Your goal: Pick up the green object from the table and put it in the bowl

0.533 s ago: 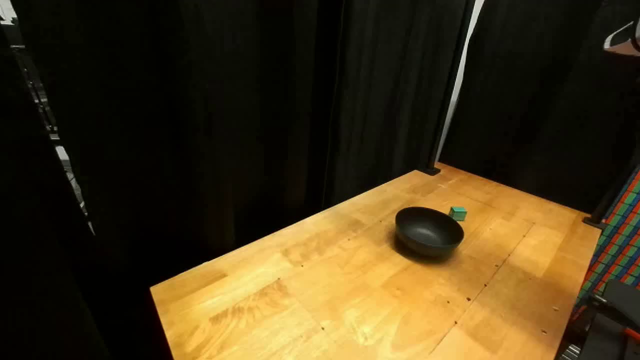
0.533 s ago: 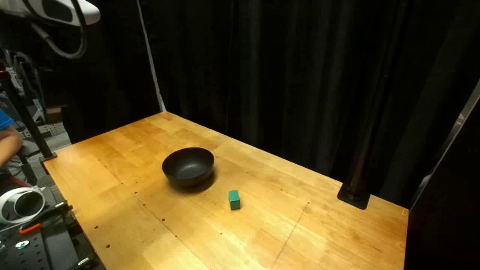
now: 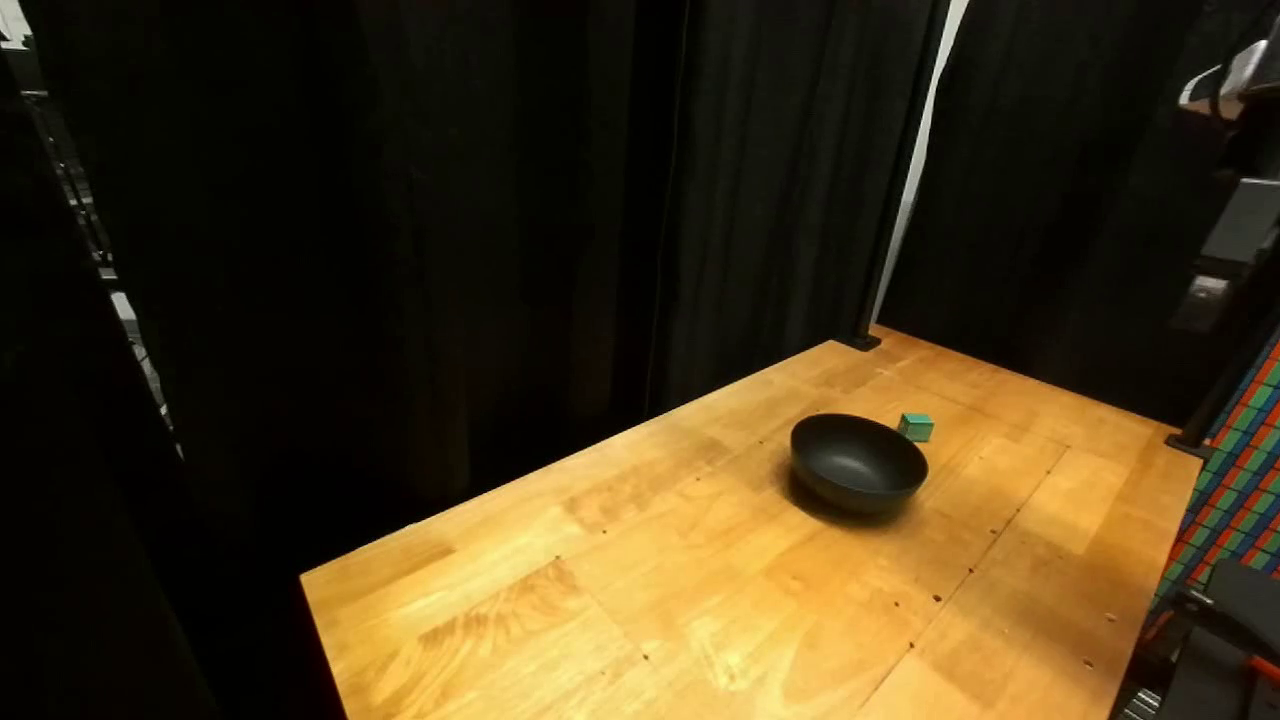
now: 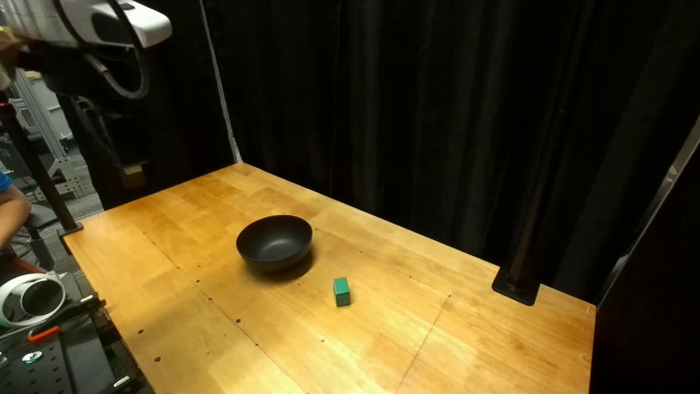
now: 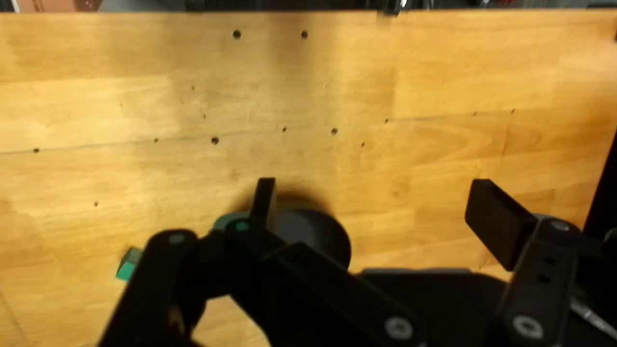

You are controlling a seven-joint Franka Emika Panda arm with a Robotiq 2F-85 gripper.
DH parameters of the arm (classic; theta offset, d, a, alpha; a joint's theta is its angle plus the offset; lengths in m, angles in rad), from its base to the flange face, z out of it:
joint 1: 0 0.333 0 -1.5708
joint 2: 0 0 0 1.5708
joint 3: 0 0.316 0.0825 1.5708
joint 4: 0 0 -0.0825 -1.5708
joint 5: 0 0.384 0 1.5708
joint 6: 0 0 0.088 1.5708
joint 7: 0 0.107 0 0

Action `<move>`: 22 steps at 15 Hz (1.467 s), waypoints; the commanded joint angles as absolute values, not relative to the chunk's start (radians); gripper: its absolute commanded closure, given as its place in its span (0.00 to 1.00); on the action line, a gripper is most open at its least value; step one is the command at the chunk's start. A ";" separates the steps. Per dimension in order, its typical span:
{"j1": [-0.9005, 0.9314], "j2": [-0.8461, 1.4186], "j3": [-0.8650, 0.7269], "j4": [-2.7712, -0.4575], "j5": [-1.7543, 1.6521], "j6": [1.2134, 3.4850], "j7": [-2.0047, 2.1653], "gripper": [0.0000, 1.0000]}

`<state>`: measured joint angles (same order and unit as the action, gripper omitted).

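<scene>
Big black curtains hang behind the table, which is wide and made of light brown wood. Next in size comes the robot arm. It is white and black, and it is up high, well off the wood. At its end is the gripper. Its two fingers are spread wide apart, and nothing is pinched between them.

The bowl is round and black and sits flat on the wood. In the wrist view one finger and black gripper parts hide some of it.

The smallest thing is the green block. It is on the table near the bowl, not in it, and in an exterior view bare wood shows between the two. For the next move, I think this matters most: the block is not in front of the gap between the fingers. In the wrist view it lies out to the left, past the finger on that side and past the bowl. So I would say the gripper has to go sideways that way, beyond the bowl, and then down.

The block is bright green, with flat sides, lighter on top and darker on one side. It looks a bit longer than wide, like a tiny brick, but I can't be sure how its long side lines up with the fingers.
</scene>
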<state>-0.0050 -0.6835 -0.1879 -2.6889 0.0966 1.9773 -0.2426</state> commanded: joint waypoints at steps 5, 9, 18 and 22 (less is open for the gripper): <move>-0.067 -0.287 -0.159 -2.648 0.117 2.614 -0.055 0.00; -0.076 -0.022 -0.137 -2.623 0.132 2.926 0.097 0.00; -0.100 0.539 -0.091 -2.303 0.253 3.298 0.242 0.00; -0.042 0.664 -0.166 -2.190 0.263 3.333 0.267 0.00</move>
<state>-0.0829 0.5724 -0.1167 -2.2892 0.2328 3.2904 0.2505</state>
